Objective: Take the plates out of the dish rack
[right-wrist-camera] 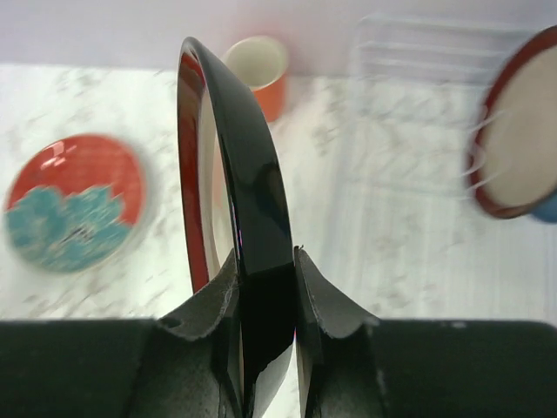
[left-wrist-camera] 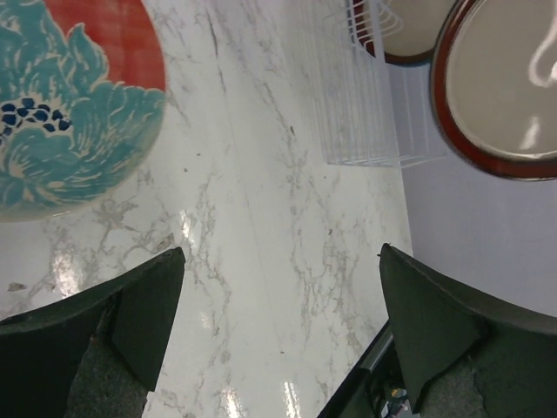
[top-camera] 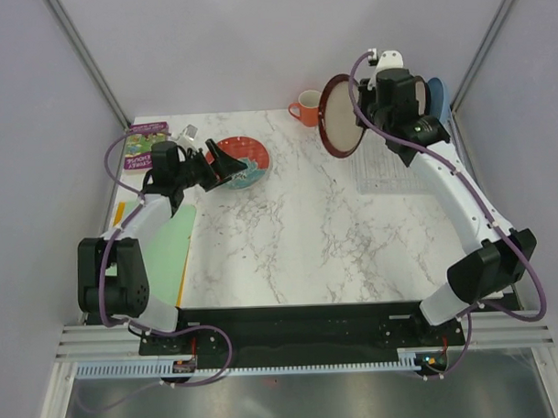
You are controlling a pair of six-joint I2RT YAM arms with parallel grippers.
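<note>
Glossy red-rimmed cream plate (right-wrist-camera: 252,200) pinched edge-on by right gripper (right-wrist-camera: 265,252), left gripper (left-wrist-camera: 280,252) spread wide above veined marble (left-wrist-camera: 287,174)

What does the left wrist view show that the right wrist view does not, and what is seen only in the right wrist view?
Only the left wrist view: the left hand, open and empty, and the full cream face of the held plate.
Only the right wrist view: the orange mug, the right hand shut on that plate's rim, seen edge-on, and a sliver of the blue plate.
Both: the red patterned plate lying on the marble, the white rack, and the cream plate standing in it.
</note>
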